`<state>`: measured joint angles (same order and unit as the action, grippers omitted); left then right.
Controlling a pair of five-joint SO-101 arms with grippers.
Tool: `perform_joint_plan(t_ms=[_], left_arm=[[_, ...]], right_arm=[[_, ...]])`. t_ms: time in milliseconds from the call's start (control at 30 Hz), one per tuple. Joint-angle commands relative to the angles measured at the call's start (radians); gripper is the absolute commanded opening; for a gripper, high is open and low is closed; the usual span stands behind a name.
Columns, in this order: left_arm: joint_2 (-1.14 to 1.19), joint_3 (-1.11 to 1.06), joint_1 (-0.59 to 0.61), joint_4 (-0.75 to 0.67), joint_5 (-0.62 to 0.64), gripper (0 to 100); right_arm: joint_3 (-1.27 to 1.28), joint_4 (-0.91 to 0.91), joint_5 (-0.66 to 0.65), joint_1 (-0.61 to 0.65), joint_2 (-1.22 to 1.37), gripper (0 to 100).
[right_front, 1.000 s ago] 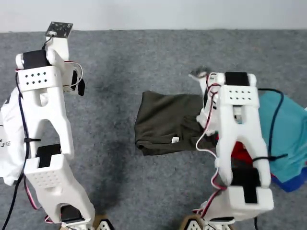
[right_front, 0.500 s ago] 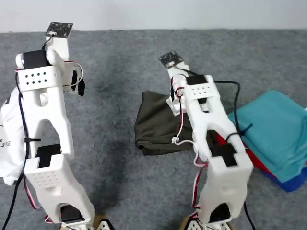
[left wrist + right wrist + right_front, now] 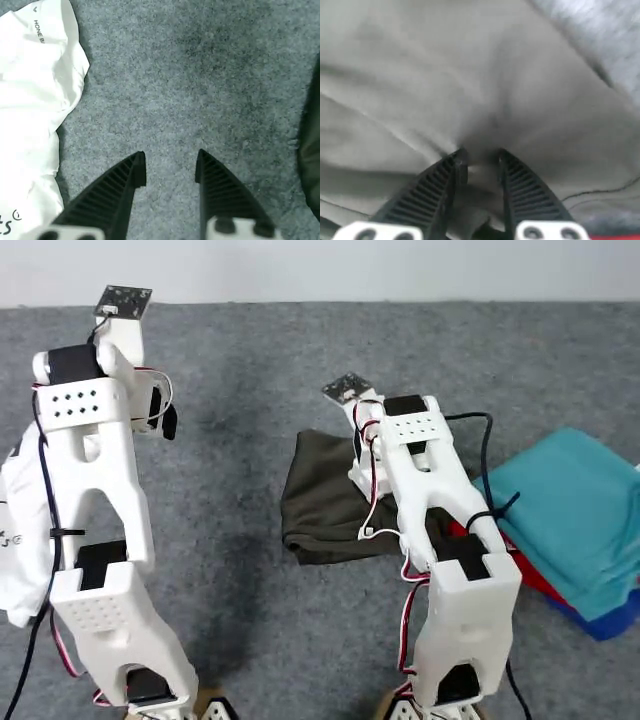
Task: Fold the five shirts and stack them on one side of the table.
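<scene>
A folded olive shirt (image 3: 322, 502) lies mid-table on the grey carpet. My right arm reaches over its right half, and my right gripper (image 3: 480, 159) is pressed into the cloth. Its fingers (image 3: 451, 172) pinch a puckered fold of olive fabric (image 3: 420, 90). At the right lies a stack with a teal shirt (image 3: 572, 512) on top, a red one (image 3: 525, 575) and a blue one (image 3: 603, 623) below. A crumpled white shirt (image 3: 22, 530) (image 3: 30, 85) lies at the left edge, beside my left arm. My left gripper (image 3: 169, 161) (image 3: 165, 420) hangs open over bare carpet.
The grey carpet (image 3: 240, 370) covers the whole table up to a pale wall (image 3: 320, 270) at the back. A dark edge of the olive shirt (image 3: 311, 150) shows in the left wrist view. Bare carpet stretches between the arms and along the back.
My right arm has swung left from above the teal stack onto the olive shirt, uncovering the stack. Its gripper now pinches the olive cloth. The left arm has not moved.
</scene>
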<state>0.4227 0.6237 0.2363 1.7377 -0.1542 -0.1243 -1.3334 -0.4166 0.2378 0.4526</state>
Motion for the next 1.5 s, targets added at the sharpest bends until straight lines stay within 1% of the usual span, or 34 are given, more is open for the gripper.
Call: perform_joint_plan(t_ms=[0, 133, 333, 467, 600, 833, 1033, 1100, 1133, 1200, 1267, 1367, 1467], left_arm=[[-0.06, 0.002, 0.002, 0.015, -0.005, 17], [-0.06, -0.005, 0.002, 0.015, -0.005, 17], [-0.061, -0.045, 0.002, 0.015, -0.005, 17], [-0.061, -0.045, 0.002, 0.015, -0.005, 17], [-0.061, -0.045, 0.002, 0.015, -0.005, 17], [-0.061, -0.045, 0.0, 0.015, -0.005, 17], [-0.06, -0.045, -0.051, 0.015, -0.008, 17], [-0.06, -0.045, -0.064, 0.015, -0.009, 17], [-0.06, -0.045, -0.068, 0.015, -0.009, 17], [-0.06, -0.045, -0.069, 0.015, -0.009, 17], [-0.06, -0.045, -0.064, 0.015, -0.009, 17], [-0.06, -0.045, -0.068, 0.015, -0.009, 17], [-0.06, -0.045, -0.066, 0.015, -0.009, 17]], right_arm=[[0.015, -0.013, -0.009, -0.002, -0.045, 12.1], [0.104, -0.012, -0.008, -0.004, -0.157, 12.0], [0.319, 0.021, -0.006, -0.007, -0.36, 11.9], [0.47, 0.093, -0.005, -0.039, -0.481, 11.9], [0.58, 0.127, -0.006, -0.076, -0.578, 12.1], [0.664, 0.125, -0.009, -0.131, -0.685, 12.3], [0.752, 0.159, -0.005, -0.136, -0.694, 12.3], [0.749, 0.205, 0.002, -0.139, -0.694, 12.9], [0.735, 0.232, 0.023, -0.139, -0.694, 15.1], [0.687, 0.275, 0.117, -0.14, -0.691, 23.3], [0.603, 0.28, 0.187, -0.14, -0.657, 30.6], [0.43, 0.271, 0.203, -0.14, -0.536, 30.1], [0.25, 0.243, 0.207, -0.153, -0.351, 30.0]])
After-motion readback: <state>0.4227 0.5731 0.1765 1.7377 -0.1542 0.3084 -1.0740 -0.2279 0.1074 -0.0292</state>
